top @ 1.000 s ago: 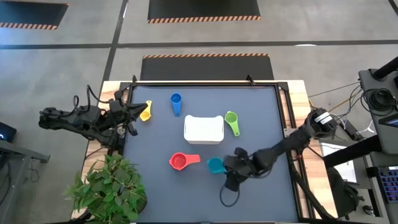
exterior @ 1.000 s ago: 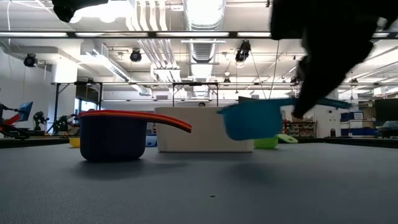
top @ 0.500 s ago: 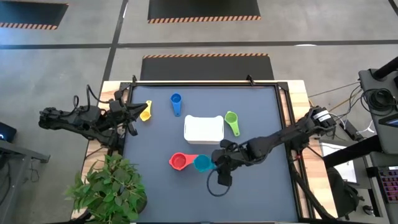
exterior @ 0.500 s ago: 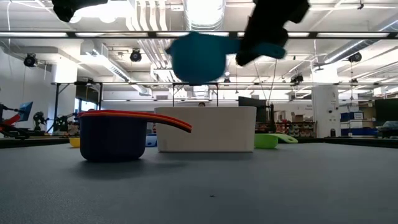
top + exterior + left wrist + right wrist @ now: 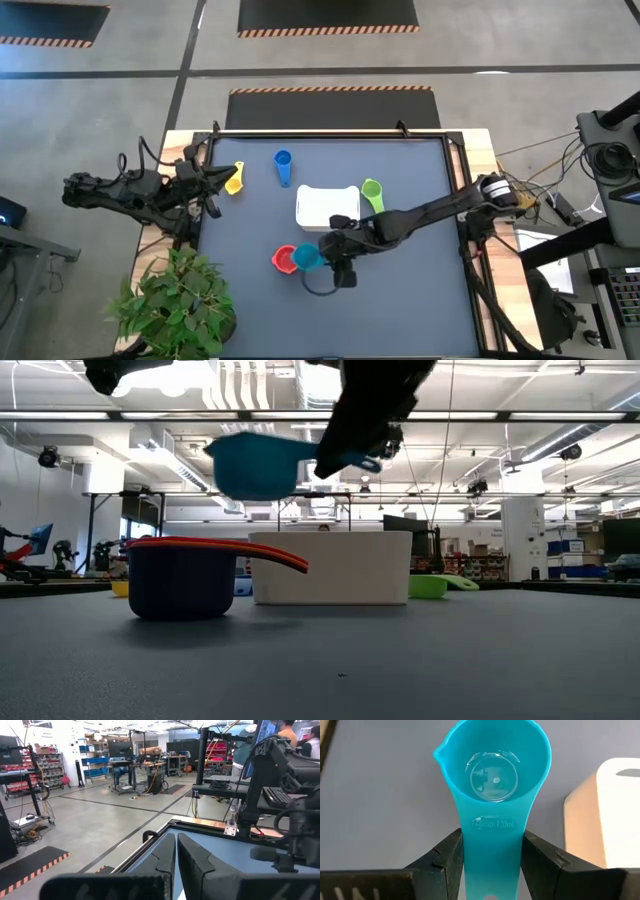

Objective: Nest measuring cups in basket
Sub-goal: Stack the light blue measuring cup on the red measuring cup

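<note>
My right gripper (image 5: 326, 254) is shut on a teal measuring cup (image 5: 306, 258), which hangs in the air above the handle side of a red cup (image 5: 285, 260) standing on the mat. The white basket (image 5: 327, 208) stands just beyond them. A green cup (image 5: 373, 195) lies to the basket's right, with a blue cup (image 5: 283, 165) and a yellow cup (image 5: 235, 180) at the far left. My left gripper (image 5: 214, 190) waits shut at the table's left edge. My right gripper pinches the teal cup's flat handle (image 5: 492, 847) by its two side edges, one finger (image 5: 447, 857) on each side. The fingers lie along the handle and come slanting down from the table's right. The cup (image 5: 255, 465) is lifted clear, bowl up and about level.
A potted plant (image 5: 175, 305) stands at the table's near left corner. Bare mat lies between the red cup and the table's near edge (image 5: 330, 350). A cable loop (image 5: 318, 285) hangs under my right gripper.
My right gripper has carried the teal cup up from just above the mat and toward the table's left, rolling its wrist on the way. The cup has gone from the near right of the basket to a spot above the red cup's handle side.
</note>
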You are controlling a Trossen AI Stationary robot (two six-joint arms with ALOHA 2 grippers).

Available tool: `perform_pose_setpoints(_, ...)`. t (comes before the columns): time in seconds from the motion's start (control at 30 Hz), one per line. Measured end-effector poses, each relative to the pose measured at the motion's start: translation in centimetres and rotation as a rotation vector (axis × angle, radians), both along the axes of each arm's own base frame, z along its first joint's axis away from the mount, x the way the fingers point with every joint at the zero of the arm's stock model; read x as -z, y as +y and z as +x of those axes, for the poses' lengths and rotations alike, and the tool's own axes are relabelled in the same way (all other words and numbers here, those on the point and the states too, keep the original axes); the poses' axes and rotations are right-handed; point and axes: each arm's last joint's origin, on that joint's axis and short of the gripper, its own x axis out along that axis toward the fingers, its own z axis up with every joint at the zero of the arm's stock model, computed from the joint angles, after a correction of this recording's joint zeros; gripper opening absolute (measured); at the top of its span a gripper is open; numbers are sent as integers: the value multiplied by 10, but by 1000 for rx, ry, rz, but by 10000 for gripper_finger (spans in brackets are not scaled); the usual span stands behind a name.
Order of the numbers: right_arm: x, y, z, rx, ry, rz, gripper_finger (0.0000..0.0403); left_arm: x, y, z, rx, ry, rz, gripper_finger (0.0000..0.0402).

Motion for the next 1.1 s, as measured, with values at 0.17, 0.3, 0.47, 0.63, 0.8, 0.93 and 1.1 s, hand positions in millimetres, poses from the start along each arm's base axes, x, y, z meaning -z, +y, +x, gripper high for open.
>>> perform_pose_setpoints(0.17, 6, -7, 16, -27, 0, -44, 155, 0, 0, 0, 0, -1, 0, 0)
perform_pose_setpoints(0.3, 13, -11, 27, -51, 4, -69, 158, 0, 0, 0, 0, -1, 0, 0)
perform_pose_setpoints(0.47, 21, -11, 37, -82, -7, -84, 157, 0, 0, 0, 0, -1, 0, 0)
perform_pose_setpoints(0.63, 22, -11, 44, -100, -42, -73, 155, 0, 0, 0, 0, -5, 0, 0)
perform_pose_setpoints(0.8, 33, -11, 49, -104, -34, -79, 168, -1, 0, 0, 1, -5, 2, 0)
perform_pose_setpoints(0.93, 40, -11, 52, -108, -34, -82, 186, -1, 0, 0, 0, -7, 2, 0)
perform_pose_setpoints(1.1, 40, -13, 55, -104, -55, -82, 204, -1, 0, 0, 0, -6, 3, 0)
